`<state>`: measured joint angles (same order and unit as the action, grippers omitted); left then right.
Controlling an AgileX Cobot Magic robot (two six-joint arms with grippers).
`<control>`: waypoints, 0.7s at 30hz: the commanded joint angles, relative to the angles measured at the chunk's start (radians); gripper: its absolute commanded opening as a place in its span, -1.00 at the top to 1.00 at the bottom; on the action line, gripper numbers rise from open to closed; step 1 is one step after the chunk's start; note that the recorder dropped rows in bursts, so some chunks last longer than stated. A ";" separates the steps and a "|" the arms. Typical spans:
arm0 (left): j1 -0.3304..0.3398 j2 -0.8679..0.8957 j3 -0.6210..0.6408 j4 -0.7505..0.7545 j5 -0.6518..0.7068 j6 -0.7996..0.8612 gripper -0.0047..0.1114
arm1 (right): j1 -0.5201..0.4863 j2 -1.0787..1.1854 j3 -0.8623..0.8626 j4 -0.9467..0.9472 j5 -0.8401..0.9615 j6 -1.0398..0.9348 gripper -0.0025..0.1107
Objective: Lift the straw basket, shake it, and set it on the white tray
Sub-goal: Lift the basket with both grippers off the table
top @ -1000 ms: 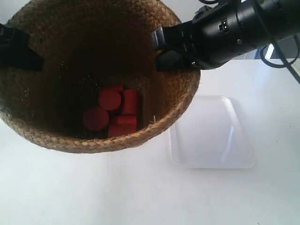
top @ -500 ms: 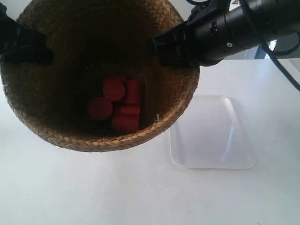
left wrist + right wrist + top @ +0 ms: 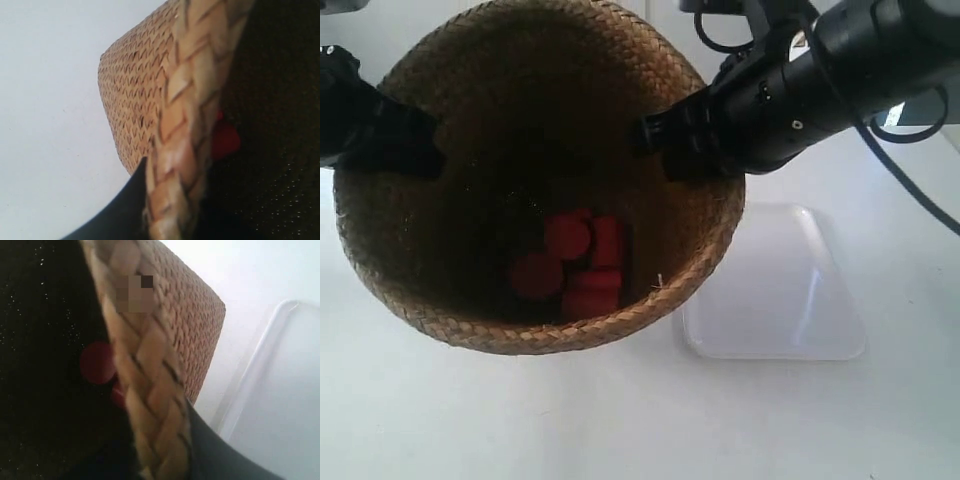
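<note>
Basket (image 3: 470,210) hangs tilted over the white table (image 3: 620,420), held at opposite sides of its rim. The left gripper (image 3: 420,150) clamps the rim at the exterior view's left and the right gripper (image 3: 658,145) clamps it at that view's right. Red cylinders (image 3: 570,265) lie heaped in the dark bottom. The tray (image 3: 780,290) lies flat on the table beside the basket, whose rim covers the tray's far left corner in this view. Both arms are cut off by the frame.

From the left wrist, the braided rim of the basket (image 3: 175,125) runs across the view, with a dark finger (image 3: 122,212) against the outside wall. The inner finger is lost in the dark; one cylinder (image 3: 224,141) shows.

From the right wrist, the basket (image 3: 200,325) again fills the view, with a dark finger (image 3: 215,457) outside its rim. The cylinders (image 3: 97,362) show inside and the tray (image 3: 280,405) below. A patch of the rim is blurred.
</note>
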<state>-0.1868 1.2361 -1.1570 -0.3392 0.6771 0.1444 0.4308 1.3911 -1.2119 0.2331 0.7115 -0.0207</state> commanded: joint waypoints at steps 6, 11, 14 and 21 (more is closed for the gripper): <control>-0.007 -0.015 -0.003 -0.044 0.057 0.012 0.92 | 0.004 -0.016 0.004 0.001 0.081 -0.019 0.96; -0.007 -0.015 -0.003 -0.063 0.042 0.012 0.92 | 0.004 -0.016 0.004 0.001 0.095 -0.016 0.96; -0.007 -0.012 -0.001 -0.070 0.041 0.010 0.92 | 0.004 -0.005 0.004 0.001 0.100 0.011 0.96; -0.007 0.060 -0.001 -0.098 0.041 0.010 0.92 | 0.004 0.059 0.004 -0.014 0.121 0.054 0.96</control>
<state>-0.1868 1.2836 -1.1570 -0.3844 0.7333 0.1428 0.4308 1.4285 -1.2119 0.2408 0.8052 0.0411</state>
